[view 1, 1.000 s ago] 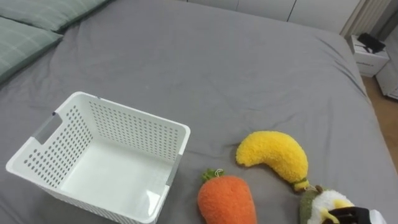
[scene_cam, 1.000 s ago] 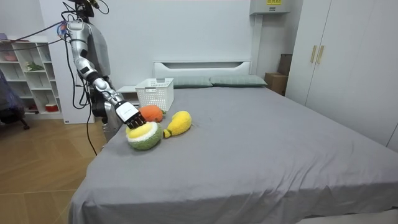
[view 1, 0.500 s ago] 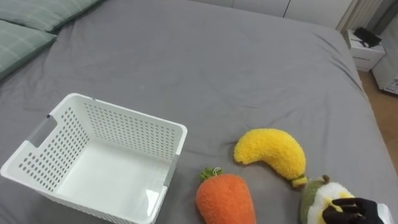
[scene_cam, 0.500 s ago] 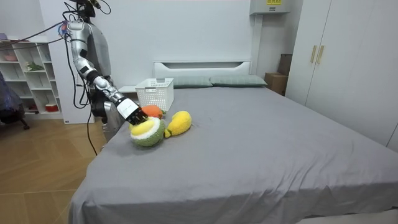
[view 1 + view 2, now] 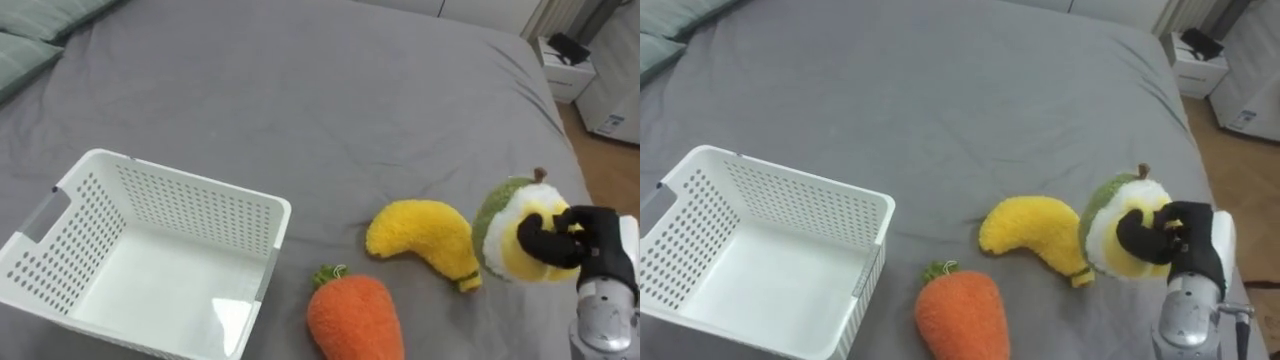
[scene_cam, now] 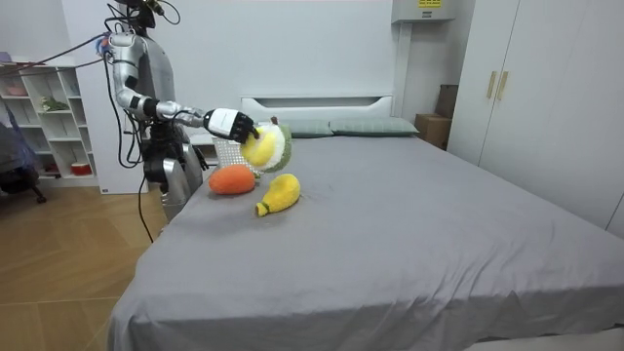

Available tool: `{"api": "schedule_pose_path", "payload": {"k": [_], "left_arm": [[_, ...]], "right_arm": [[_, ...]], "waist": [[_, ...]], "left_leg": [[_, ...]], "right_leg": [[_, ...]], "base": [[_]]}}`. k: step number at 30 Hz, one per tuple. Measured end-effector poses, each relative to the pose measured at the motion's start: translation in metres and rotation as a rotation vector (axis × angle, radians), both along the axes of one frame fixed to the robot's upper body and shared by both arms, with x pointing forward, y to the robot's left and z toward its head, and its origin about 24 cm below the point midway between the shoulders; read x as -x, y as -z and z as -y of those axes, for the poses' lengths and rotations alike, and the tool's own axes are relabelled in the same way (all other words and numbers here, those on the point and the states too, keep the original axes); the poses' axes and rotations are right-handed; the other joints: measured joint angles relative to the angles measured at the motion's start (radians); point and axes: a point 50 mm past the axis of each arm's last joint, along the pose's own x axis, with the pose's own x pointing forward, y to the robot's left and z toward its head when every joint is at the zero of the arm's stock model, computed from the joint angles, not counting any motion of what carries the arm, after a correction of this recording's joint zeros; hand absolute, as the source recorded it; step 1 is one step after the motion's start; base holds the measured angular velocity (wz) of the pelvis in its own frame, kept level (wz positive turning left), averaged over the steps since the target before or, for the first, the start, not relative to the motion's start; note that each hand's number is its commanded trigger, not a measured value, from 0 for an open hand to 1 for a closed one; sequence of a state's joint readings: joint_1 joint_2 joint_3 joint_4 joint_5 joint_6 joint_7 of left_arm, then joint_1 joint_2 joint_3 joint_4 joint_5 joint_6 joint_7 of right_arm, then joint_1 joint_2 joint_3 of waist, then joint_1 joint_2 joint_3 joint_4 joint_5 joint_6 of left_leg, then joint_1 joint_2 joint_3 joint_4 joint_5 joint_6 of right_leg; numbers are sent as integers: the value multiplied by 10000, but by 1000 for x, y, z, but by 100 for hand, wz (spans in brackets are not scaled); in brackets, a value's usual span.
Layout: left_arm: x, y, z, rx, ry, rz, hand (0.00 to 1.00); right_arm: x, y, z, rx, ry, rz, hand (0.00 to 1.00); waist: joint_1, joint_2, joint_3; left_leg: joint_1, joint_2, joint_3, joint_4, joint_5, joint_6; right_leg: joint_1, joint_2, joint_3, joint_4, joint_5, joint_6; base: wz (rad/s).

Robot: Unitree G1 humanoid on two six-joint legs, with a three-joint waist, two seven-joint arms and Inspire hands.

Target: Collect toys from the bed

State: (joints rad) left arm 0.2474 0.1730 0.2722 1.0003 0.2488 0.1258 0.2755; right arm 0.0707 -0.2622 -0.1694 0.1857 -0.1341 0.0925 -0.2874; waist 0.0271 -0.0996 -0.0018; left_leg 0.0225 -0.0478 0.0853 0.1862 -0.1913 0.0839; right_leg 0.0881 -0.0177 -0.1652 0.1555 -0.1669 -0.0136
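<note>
So far the white basket (image 5: 190,205) on the grey bed (image 5: 300,80) is empty. The robot's right hand (image 5: 590,250) has its fingers curled round a green and yellow plush fruit (image 5: 505,235), held above the bed. A plush banana (image 5: 420,235) and a plush carrot (image 5: 350,320) lie beside the basket, not yet collected.

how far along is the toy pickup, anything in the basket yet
Nothing is done yet: the white basket is empty. In hand: the right hand is curled round a green and yellow plush fruit, held up off the grey bed. Left to do: drop that toy in, then collect the plush banana and plush carrot lying beside the basket.
</note>
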Motion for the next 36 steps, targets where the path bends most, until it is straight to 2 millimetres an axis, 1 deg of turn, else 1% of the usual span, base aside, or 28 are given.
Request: {"api": "schedule_pose_path", "payload": {"k": [2, 5, 7, 12, 15, 19, 22, 23, 24, 26, 27, 29, 31, 32, 36], "left_arm": [[-1, 1, 2, 70, -20, -6, 0], [-1, 2, 5, 133, -42, -24, 0], [0, 2, 5, 147, -79, -112, 0], [-5, 3, 7, 202, -75, -23, 0], [-3, 4, 9, 251, -96, -141, 0], [-2, 5, 10, 139, -170, -294, 0], [-3, 6, 11, 161, -165, -280, 0], [-3, 6, 12, 177, -147, -296, 0], [-2, 6, 12, 187, -138, -326, 0], [-4, 6, 12, 181, -75, -344, 0], [-3, 7, 13, 199, -63, -380, 0], [-3, 8, 14, 272, 65, -477, 0], [-1, 8, 15, 320, 64, -555, 0], [-2, 9, 16, 347, 59, -578, 0], [-5, 9, 17, 388, 68, -511, 0]], "right_arm": [[-5, -14, -5, 67, -347, 502, 100], [-8, -26, -9, 312, -566, 941, 100], [-9, -30, -10, 421, -661, 1106, 100], [-12, -41, -18, 553, -989, 1384, 100], [-17, -47, -28, 624, -1495, 1597, 100], [-33, -57, -46, 529, -2448, 1886, 100], [-43, -66, -56, 542, -2990, 2135, 100], [-45, -69, -60, 530, -3243, 2219, 100], [-45, -71, -62, 539, -3334, 2261, 100], [-47, -79, -73, 793, -3822, 2491, 100], [-48, -82, -77, 849, -3980, 2600, 100], [-50, -92, -90, 870, -4604, 2961, 100], [-53, -95, -101, 864, -5101, 3025, 100], [-54, -95, -106, 875, -5369, 3005, 100], [-55, -92, -115, 842, -5994, 2761, 100]], "waist": [[6, 52, 2], [78, 80, 1], [143, 104, 5], [436, 109, 2], [564, 84, 4], [640, -10, 15], [832, -58, -4], [887, -60, 4], [929, -58, 5], [1078, -110, -23], [1085, -104, -16], [1213, -84, 0], [1328, -87, 8], [1428, -87, 25], [1611, -118, 32]], "left_leg": [[4, 1, 1, 1, 0, 0], [40, 2, 1, 3, 2, 0], [42, 3, 2, -2, 2, 0], [29, 7, 25, -9, 2, 0], [28, 7, 3, -4, 2, 0], [-10, 5, -28, 15, 6, 3], [-24, 1, -44, 14, 7, 5], [-38, 1, -54, 14, 7, 4], [-55, -3, -76, 17, 7, 4], [-144, -27, -205, 39, 25, 3], [-157, -34, -234, 39, 34, 4], [-164, -48, -297, 33, 53, 5], [-157, -50, -311, 31, 58, 3], [-162, -55, -328, 38, 58, 3], [-219, -95, -468, 65, 60, 8]], "right_leg": [[-6, -1, -1, -2, 1, 0], [-17, 0, -4, -5, 2, -1], [-17, -1, -8, -4, 2, -1], [-48, 3, 10, 19, 2, -1], [-27, 2, -12, 23, 2, -1], [-21, -7, -60, 34, 2, -1], [-23, -5, -73, 32, 2, -1], [-25, -1, -76, 25, 2, -1], [-23, -1, -97, 18, 2, -1], [-33, -14, -249, -5, 2, -1], [-34, -18, -283, -8, 2, -2], [-27, -33, -349, -27, 2, -1], [-13, -33, -357, -38, 2, -2], [-8, -33, -364, -38, 3, -2], [-12, -55, -471, -42, 5, 2]], "base": [[0], [0], [0], [0], [1], [1], [1], [0], [10], [17], [14], [9], [2], [0], [10]]}}
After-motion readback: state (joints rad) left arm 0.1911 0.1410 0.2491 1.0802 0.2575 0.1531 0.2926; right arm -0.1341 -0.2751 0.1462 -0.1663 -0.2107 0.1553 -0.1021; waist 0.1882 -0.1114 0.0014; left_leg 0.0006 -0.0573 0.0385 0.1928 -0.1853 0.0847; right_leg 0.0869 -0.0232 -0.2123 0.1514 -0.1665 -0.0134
